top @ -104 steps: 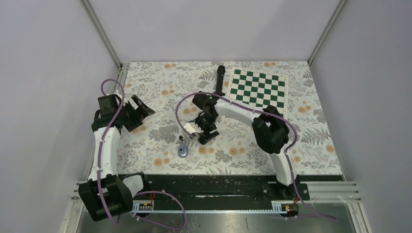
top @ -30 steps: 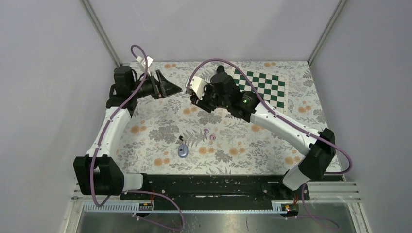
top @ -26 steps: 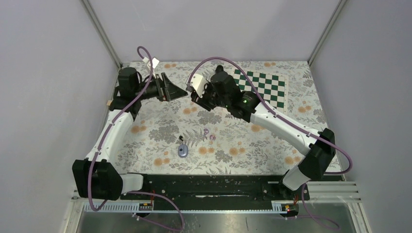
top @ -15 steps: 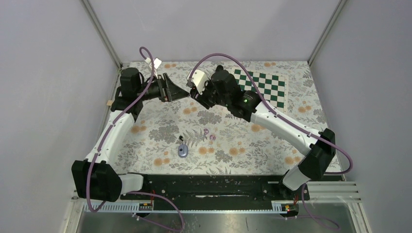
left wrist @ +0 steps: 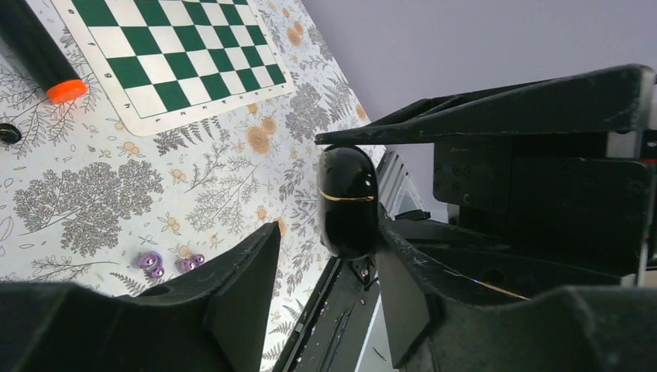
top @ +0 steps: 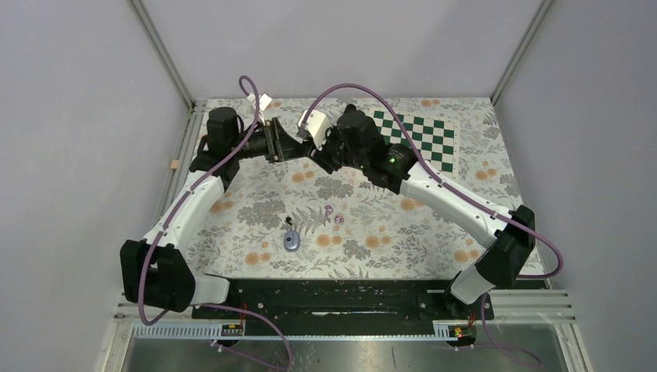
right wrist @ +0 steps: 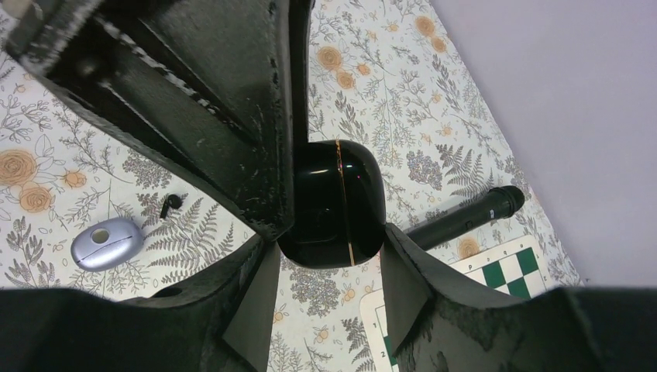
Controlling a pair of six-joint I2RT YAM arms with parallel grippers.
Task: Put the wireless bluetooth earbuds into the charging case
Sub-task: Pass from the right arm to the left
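The charging case (right wrist: 333,203) is glossy black with a thin gold seam, and it is held above the far middle of the table. My right gripper (right wrist: 324,256) is shut on it, one finger on each side. My left gripper (left wrist: 324,232) faces it from the left with its jaws round the case (left wrist: 347,201). One left finger touches the case and the other stands a little apart. Two lilac earbuds (top: 334,215) lie on the floral cloth below, also seen as lilac earbuds (left wrist: 169,262) in the left wrist view. A black earbud (right wrist: 170,203) lies by a blue-grey oval case (right wrist: 106,242).
The green-and-white chessboard (top: 422,139) lies at the far right. A long black microphone (right wrist: 465,218) with an orange end (left wrist: 63,91) rests beside it. The blue-grey oval case (top: 291,242) sits near the front middle. Grey walls close in the table on three sides.
My left arm has swung right up to the right gripper, and its jaws have narrowed round the black case. The right arm has risen and turned, and its jaws have closed on the case.
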